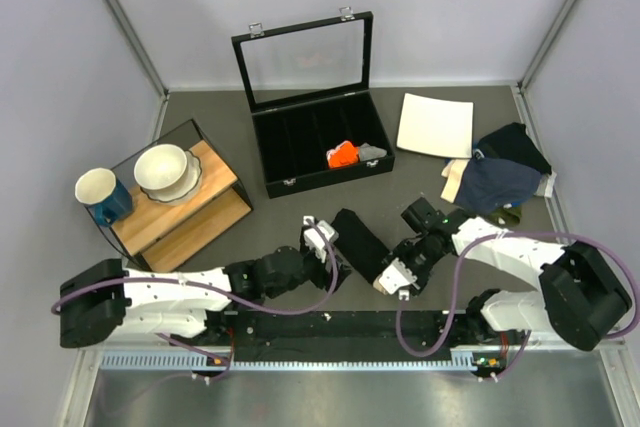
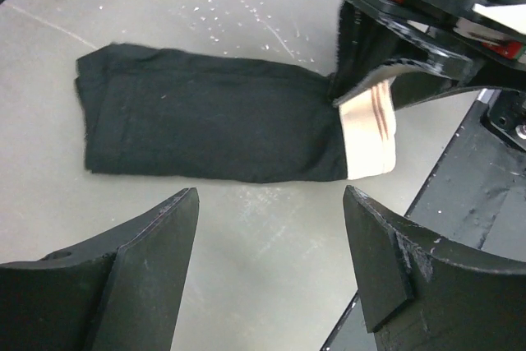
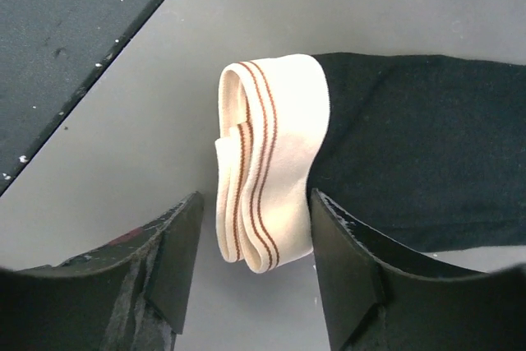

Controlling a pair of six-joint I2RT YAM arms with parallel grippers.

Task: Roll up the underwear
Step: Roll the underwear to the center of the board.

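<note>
A grey bench (image 1: 270,222) carries an open black box (image 1: 330,175) toward the middle of its far edge and a wooden shelf (image 1: 200,212) by the left edge. A pile of dark clothes (image 1: 500,182) lies against the right edge, with a white plate (image 1: 435,125) just behind it toward the far right corner. The underwear (image 1: 360,244), folded into a long black strip, lies flat near the middle of the near edge, between the two arms. The left claw (image 2: 271,203) hangs released beside the strip, its jaws wide apart and touching nothing. The right claw (image 3: 255,203) stands unclenched astride the curled beige waistband (image 3: 271,137) at the strip's near end, a gap showing at one finger. A bowl (image 1: 163,169) and mug (image 1: 100,192) sit on the shelf; an orange roll (image 1: 342,154) lies in the box.
</note>
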